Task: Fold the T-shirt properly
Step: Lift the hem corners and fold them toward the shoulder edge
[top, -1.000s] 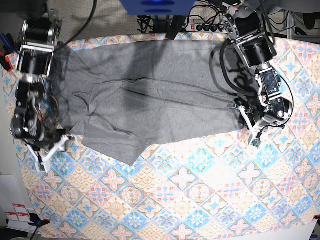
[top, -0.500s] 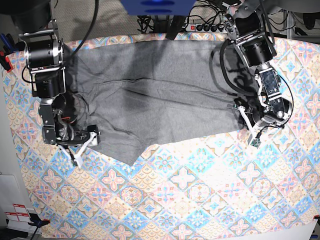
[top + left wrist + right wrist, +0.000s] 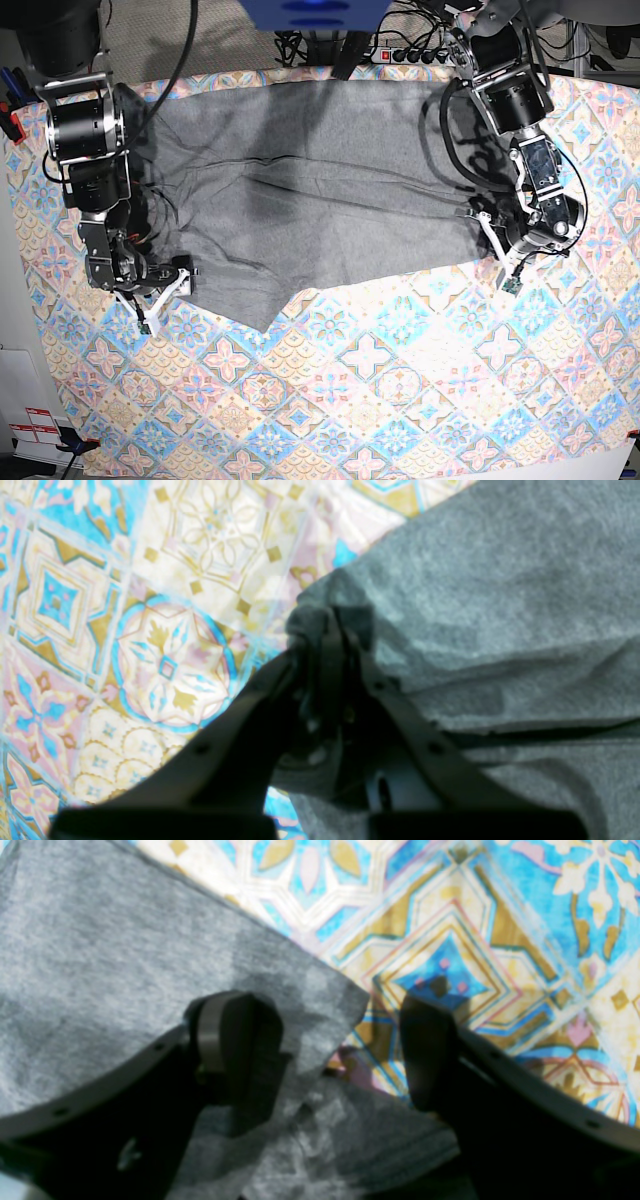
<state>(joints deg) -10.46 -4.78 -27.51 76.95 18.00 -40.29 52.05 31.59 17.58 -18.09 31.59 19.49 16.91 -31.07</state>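
The grey T-shirt point(image 3: 310, 190) lies spread across the far half of the patterned tablecloth point(image 3: 400, 380), with creases and a flap pointing toward the front. My left gripper point(image 3: 497, 252) sits at the shirt's right-hand corner and is shut on a pinch of the fabric point(image 3: 500, 580); in the left wrist view the left gripper point(image 3: 327, 630) has its tips closed together. My right gripper point(image 3: 165, 290) is open at the shirt's left edge. In the right wrist view the right gripper point(image 3: 332, 1040) straddles a fabric corner point(image 3: 100, 965), one finger point(image 3: 235, 1035) over cloth, the other point(image 3: 430, 1050) over the tablecloth.
A power strip point(image 3: 410, 55) with cables and a blue object point(image 3: 315, 12) lie beyond the table's far edge. Red-handled items point(image 3: 10, 115) sit at the left edge, and white papers point(image 3: 35, 425) lie at the front left.
My right arm came down to the shirt's left edge and its gripper opened wider. The left arm and its grip have not moved.
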